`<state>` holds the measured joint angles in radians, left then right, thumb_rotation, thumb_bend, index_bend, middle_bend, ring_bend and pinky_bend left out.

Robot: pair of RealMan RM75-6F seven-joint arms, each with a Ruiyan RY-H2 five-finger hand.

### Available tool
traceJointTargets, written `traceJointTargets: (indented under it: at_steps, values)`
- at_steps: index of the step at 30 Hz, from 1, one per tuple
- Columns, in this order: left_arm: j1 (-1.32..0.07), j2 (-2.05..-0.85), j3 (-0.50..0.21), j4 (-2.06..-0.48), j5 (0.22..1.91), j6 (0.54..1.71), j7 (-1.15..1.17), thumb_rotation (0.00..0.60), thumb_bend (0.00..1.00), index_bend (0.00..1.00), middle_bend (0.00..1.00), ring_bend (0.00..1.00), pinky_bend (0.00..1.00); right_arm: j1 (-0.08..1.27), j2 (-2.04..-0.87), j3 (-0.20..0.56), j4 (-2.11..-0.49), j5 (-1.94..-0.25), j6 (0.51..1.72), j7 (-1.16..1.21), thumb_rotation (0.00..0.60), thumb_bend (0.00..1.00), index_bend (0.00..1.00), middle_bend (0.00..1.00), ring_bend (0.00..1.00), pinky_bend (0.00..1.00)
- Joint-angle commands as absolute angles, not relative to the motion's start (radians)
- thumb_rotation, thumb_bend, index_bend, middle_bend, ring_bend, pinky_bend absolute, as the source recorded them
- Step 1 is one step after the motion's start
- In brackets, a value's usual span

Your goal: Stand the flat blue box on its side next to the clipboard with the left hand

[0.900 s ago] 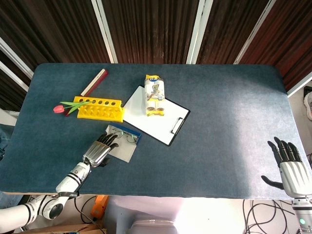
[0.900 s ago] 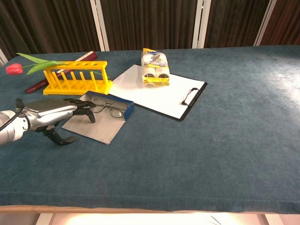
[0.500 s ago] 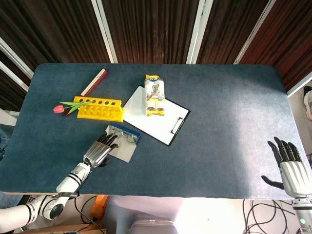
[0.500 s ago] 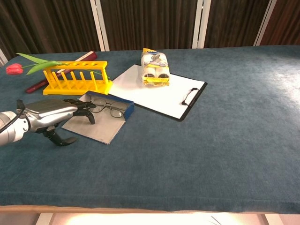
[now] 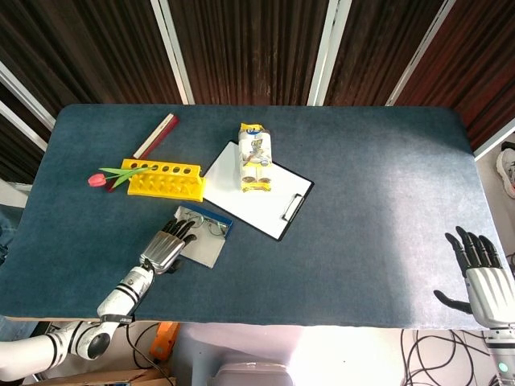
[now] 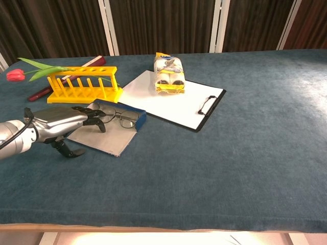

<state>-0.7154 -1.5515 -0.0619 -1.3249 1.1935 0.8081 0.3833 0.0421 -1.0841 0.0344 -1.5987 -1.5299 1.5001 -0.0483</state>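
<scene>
Left hand (image 6: 59, 124) lies low over the near-left end of the flat blue box (image 6: 110, 127), fingers (image 6: 94, 118) reaching onto it, thumb hooked below at the desk (image 6: 214, 168), no firm grasp showing. Since a moment ago it has slid slightly to the right, toward the box, and the box hasn't budged — my read: the lift hasn't begun. The box lies flat just ahead of the fingers, long axis running from the hand toward the clipboard (image 6: 173, 99) beyond its far-right end. Eyeglasses (image 6: 120, 118) lie on it. Far right, the right hand (image 5: 483, 277) hovers, splayed, holding nothing.
</scene>
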Motion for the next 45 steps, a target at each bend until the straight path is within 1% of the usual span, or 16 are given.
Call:
traceJointTargets:
  at_steps: [1, 7, 11, 17, 21, 27, 35, 40, 45]
  values:
    - [-0.718, -1.556, -0.061, -1.322, 1.189, 0.807, 0.388, 0.600, 0.28, 0.30, 0.00, 0.00, 0.00, 0.041, -1.083, 0.034, -1.598, -1.530, 1.501, -0.045, 0.600, 0.18, 0.00, 0.00, 0.00, 0.00]
    - [-0.718, -1.565, -0.061, -1.314, 1.198, 0.822, 0.384, 0.600, 0.27, 0.41, 0.00, 0.00, 0.00, 0.039, -1.081, 0.034, -1.597, -1.532, 1.505, -0.039, 0.600, 0.18, 0.00, 0.00, 0.00, 0.00]
    - [-0.721, -1.577, -0.062, -1.307, 1.204, 0.820, 0.361, 0.600, 0.27, 0.51, 0.00, 0.00, 0.01, 0.036, -1.079, 0.034, -1.596, -1.535, 1.510, -0.034, 0.600, 0.18, 0.00, 0.00, 0.00, 0.00]
    - [-0.731, -1.600, -0.076, -1.277, 1.233, 0.819, 0.286, 0.600, 0.26, 0.56, 0.00, 0.00, 0.02, 0.036, -1.077, 0.033, -1.594, -1.537, 1.509, -0.028, 0.600, 0.18, 0.00, 0.00, 0.00, 0.00]
    - [-0.738, -1.624, -0.087, -1.240, 1.269, 0.831, 0.216, 0.600, 0.28, 0.59, 0.00, 0.00, 0.03, 0.036, -1.076, 0.034, -1.595, -1.536, 1.509, -0.026, 0.600, 0.18, 0.00, 0.00, 0.00, 0.00]
    - [-0.734, -1.658, -0.089, -1.189, 1.309, 0.864, 0.150, 0.600, 0.32, 0.60, 0.00, 0.00, 0.03, 0.035, -1.074, 0.034, -1.595, -1.537, 1.510, -0.021, 0.600, 0.18, 0.00, 0.00, 0.00, 0.00]
    - [-0.723, -1.725, -0.110, -1.093, 1.361, 0.956, 0.056, 0.600, 0.32, 0.59, 0.00, 0.00, 0.03, 0.030, -1.069, 0.034, -1.594, -1.540, 1.517, -0.008, 0.600, 0.18, 0.00, 0.00, 0.00, 0.00]
    - [-0.724, -1.782, -0.138, -1.025, 1.363, 1.000, 0.016, 0.600, 0.31, 0.56, 0.00, 0.00, 0.03, 0.028, -1.065, 0.035, -1.593, -1.541, 1.522, 0.002, 0.600, 0.18, 0.00, 0.00, 0.00, 0.00]
    - [-0.738, -1.828, -0.164, -0.964, 1.340, 0.986, -0.004, 0.600, 0.29, 0.51, 0.00, 0.00, 0.03, 0.024, -1.061, 0.036, -1.591, -1.541, 1.528, 0.013, 0.600, 0.18, 0.00, 0.00, 0.00, 0.00]
